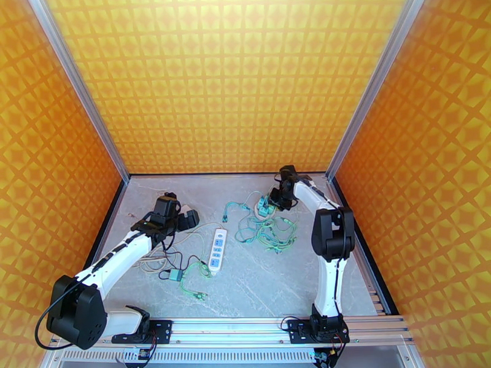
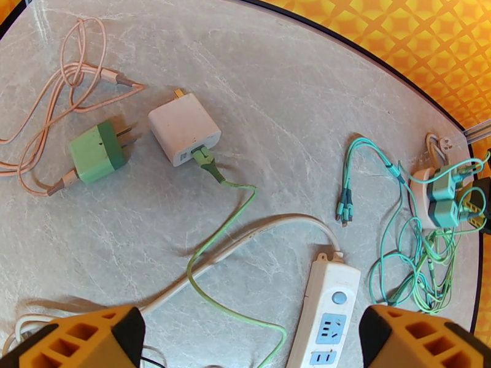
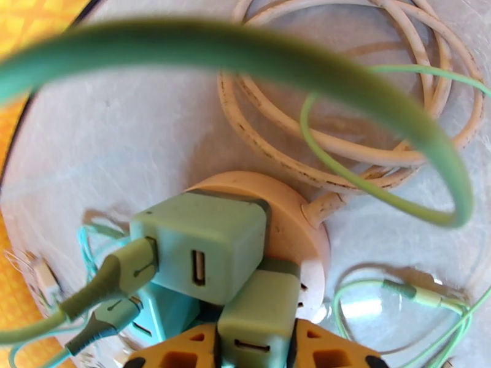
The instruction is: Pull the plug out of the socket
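A round cream socket (image 3: 288,210) lies on the marble table with three green plugs in it. The largest plug (image 3: 202,246) has a green cable in its side. My right gripper (image 3: 255,351) has an orange finger pressed against each side of the nearest green plug (image 3: 255,314), so it is shut on that plug. In the top view the right gripper (image 1: 276,200) sits at the socket (image 1: 262,207) at the back right. My left gripper (image 1: 184,217) hovers open at the left. Its orange fingertips (image 2: 92,338) are spread wide above the table.
A white power strip (image 1: 218,248) lies mid-table between the arms. Loose green cables (image 1: 270,231) sprawl in front of the socket. Near the left arm lie a white charger (image 2: 184,129), a green adapter (image 2: 97,151) and a coiled pink cable (image 2: 55,111). Orange walls enclose the table.
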You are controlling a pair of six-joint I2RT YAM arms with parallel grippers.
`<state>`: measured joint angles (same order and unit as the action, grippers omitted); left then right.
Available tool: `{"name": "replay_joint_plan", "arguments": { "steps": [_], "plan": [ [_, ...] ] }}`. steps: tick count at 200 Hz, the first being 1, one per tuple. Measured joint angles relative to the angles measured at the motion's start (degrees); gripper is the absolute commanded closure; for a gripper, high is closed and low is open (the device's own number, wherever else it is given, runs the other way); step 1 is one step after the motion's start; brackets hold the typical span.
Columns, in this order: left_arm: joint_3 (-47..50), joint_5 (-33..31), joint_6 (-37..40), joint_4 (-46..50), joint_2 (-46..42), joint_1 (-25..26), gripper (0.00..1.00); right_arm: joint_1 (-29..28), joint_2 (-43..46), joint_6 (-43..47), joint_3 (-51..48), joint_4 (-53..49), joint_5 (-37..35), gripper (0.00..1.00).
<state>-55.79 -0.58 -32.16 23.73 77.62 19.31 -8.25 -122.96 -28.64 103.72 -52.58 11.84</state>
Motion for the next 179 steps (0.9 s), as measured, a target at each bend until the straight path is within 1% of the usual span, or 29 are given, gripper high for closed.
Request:
{"name": "replay_joint_plan", "arguments": {
  "steps": [58,89,117,137,152,179],
  "plan": [
    [0.0,2.3,0.0,0.0,1.0,0.7,0.05,-6.9,1.0,6.5,-0.1,-5.1,-2.4,0.75],
    [-0.2,4.8,0.0,-0.6,2.6,2.6,0.07,-11.0,2.4,8.7,-1.9,-6.6,-2.8,0.75],
    [-2.3,7.5,-0.6,-2.1,6.1,5.1,0.09,-13.5,3.9,9.7,-4.0,-7.2,-2.9,0.75],
    [-4.1,10.2,-1.9,-4.4,9.4,6.7,0.16,-13.9,4.4,9.9,-4.7,-7.2,-2.9,0.75],
    [-5.8,11.8,-2.9,-6.1,12.3,8.1,0.25,-13.9,4.4,9.9,-4.7,-7.1,-2.8,0.75],
    [-9.6,15.0,-5.3,-9.4,18.5,11.0,0.37,-13.9,4.4,9.8,-4.7,-7.1,-2.8,0.74]
  ]
}}
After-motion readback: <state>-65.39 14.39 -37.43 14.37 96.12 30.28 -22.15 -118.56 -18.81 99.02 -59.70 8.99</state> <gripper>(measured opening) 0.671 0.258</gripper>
